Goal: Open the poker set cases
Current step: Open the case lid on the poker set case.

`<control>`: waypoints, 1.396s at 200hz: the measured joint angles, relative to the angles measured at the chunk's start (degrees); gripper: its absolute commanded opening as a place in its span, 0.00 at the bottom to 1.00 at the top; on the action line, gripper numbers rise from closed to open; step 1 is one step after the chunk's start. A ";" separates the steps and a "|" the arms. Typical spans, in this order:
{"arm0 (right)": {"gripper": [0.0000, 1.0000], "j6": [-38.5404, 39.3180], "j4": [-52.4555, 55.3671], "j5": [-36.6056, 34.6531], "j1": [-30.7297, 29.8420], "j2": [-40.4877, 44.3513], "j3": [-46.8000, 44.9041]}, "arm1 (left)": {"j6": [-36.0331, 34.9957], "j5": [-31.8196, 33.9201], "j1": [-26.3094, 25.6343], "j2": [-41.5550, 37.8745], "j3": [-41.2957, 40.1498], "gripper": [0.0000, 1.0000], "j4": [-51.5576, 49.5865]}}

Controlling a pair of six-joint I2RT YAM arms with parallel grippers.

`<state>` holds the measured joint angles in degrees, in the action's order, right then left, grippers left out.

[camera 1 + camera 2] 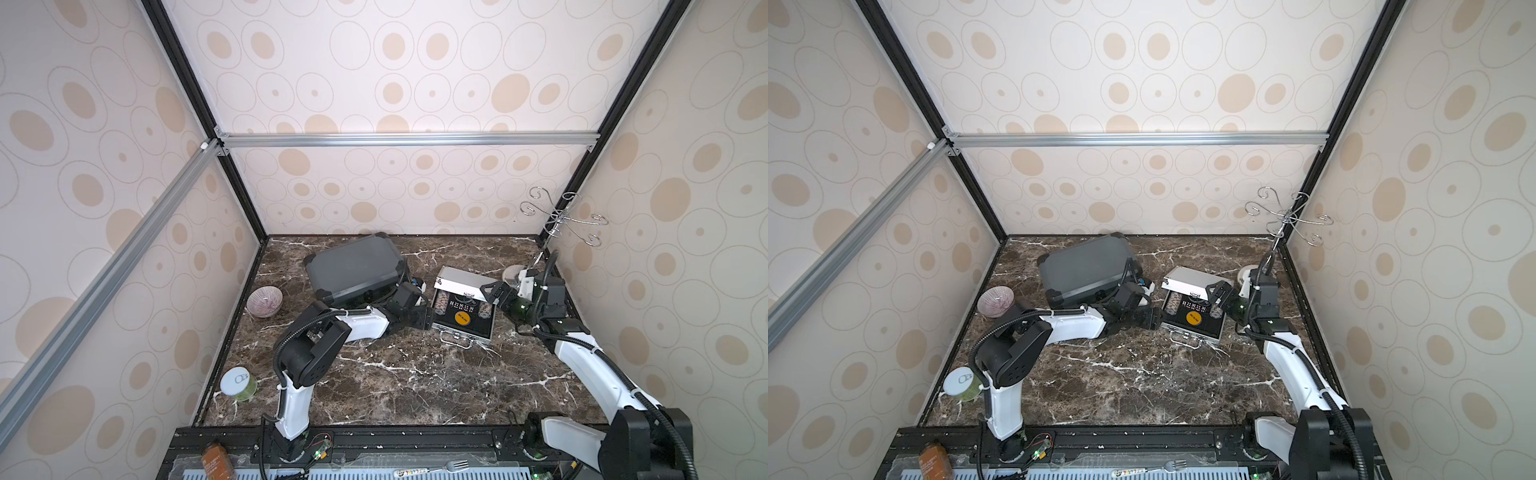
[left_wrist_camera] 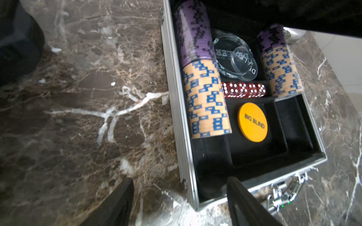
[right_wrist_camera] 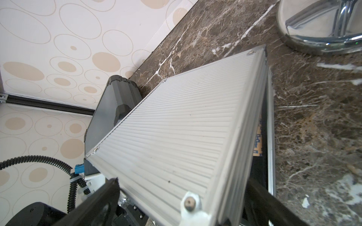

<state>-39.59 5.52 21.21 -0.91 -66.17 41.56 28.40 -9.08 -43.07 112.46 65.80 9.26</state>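
Two poker cases on the bench [image 1: 395,374]: silver case [image 1: 463,318] half open, grey case [image 1: 353,266] looks shut.
Right tool [image 3: 183,181], jaws spread wide, straddles the raised lid [image 1: 459,284] corner. Left tool [image 2: 179,181], jaws apart, straddles the silver case's side wall. Inside are two chip rows [image 2: 203,78] and one yellow disc [image 2: 252,121]. The grey case lies just behind the left tool.

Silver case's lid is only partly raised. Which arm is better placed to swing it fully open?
Right. The right claw already straddles the raised lid at its free edge; the left claw sits low beside the silver case base.
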 measured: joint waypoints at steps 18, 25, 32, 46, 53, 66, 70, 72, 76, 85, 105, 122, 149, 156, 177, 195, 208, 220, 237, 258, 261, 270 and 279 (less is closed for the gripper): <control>0.99 0.15 -0.15 0.26 0.00 -0.96 0.66 | -0.66 0.20 0.00 0.94 1.25 0.64 -0.46; 0.99 0.22 -0.24 0.35 0.00 -1.31 0.92 | -0.94 0.24 0.00 1.33 1.66 0.62 -0.59; 0.99 0.33 -0.33 0.44 0.00 -1.66 1.20 | -1.16 0.26 0.00 1.75 2.08 0.60 -0.83; 0.99 0.50 -0.31 0.59 0.00 -2.36 1.90 | -1.33 0.31 0.00 2.43 2.67 0.59 -0.81; 0.99 0.61 -0.31 0.61 0.00 -2.69 2.29 | -1.38 0.44 0.00 2.69 2.99 0.59 -0.83; 0.98 0.83 -0.37 0.63 0.00 -3.34 3.04 | -1.44 0.59 0.00 2.95 3.21 0.57 -0.87; 0.99 0.87 -0.33 0.68 0.00 -3.56 3.26 | -1.44 0.61 0.00 3.04 3.28 0.56 -0.85; 0.99 0.90 -0.33 0.68 0.00 -3.67 3.39 | -1.49 0.59 0.00 3.08 3.34 0.55 -0.85; 0.99 0.92 -0.37 0.70 0.00 -3.93 3.65 | -1.46 0.63 0.00 3.17 3.48 0.54 -0.87; 0.99 1.09 -0.44 0.83 0.00 -4.50 4.24 | -1.55 0.59 0.00 3.43 3.89 0.52 -1.01; 0.99 1.29 -0.83 1.11 0.00 -5.88 5.44 | -1.68 0.55 0.00 4.55 5.20 0.50 -1.20; 0.99 1.33 -1.25 1.29 0.00 -6.82 6.21 | -1.66 0.44 0.00 5.42 6.01 0.49 -1.09; 0.99 1.31 -1.81 1.33 0.00 -8.22 7.63 | -1.42 0.20 0.00 5.62 6.16 0.42 -0.92; 0.99 1.29 -1.95 1.36 0.00 -8.70 8.20 | -1.38 0.09 0.00 5.62 6.19 0.40 -0.87; 0.98 1.27 -2.60 1.53 0.00 -10.36 9.97 | -1.16 -0.17 0.00 5.62 6.16 0.39 -0.79; 0.99 1.05 -3.52 1.73 -0.02 -11.65 11.21 | -0.76 -0.24 0.00 5.62 6.03 0.38 -0.61; 0.99 0.72 -4.22 1.95 -0.04 -12.48 12.11 | -0.46 -0.35 0.00 5.62 5.84 0.37 -0.28; 0.99 0.24 -4.79 2.21 -0.04 -13.18 12.94 | -0.15 -0.50 0.00 5.62 5.66 0.37 0.04; 0.99 -0.26 -5.60 2.43 -0.04 -14.27 14.23 | 0.33 -0.85 0.00 5.62 5.29 0.36 0.63; 0.99 -0.94 -6.75 2.43 -0.09 -15.78 15.87 | 0.92 -1.07 0.00 5.60 4.92 0.35 1.36; 0.99 -0.98 -6.91 2.38 -0.11 -15.96 16.04 | 1.01 -1.09 0.00 5.60 4.92 0.35 1.38; 0.98 -1.14 -7.32 2.25 -0.17 -16.52 16.70 | 1.22 -1.25 0.00 5.60 4.87 0.35 1.44; 0.98 -1.31 -7.67 2.10 -0.31 -17.07 17.38 | 1.40 -1.40 0.00 5.60 4.87 0.35 1.46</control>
<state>-40.91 -2.15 23.31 -1.21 -83.24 58.94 29.80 -10.48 -43.07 118.06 70.67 10.72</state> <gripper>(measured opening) 0.986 0.354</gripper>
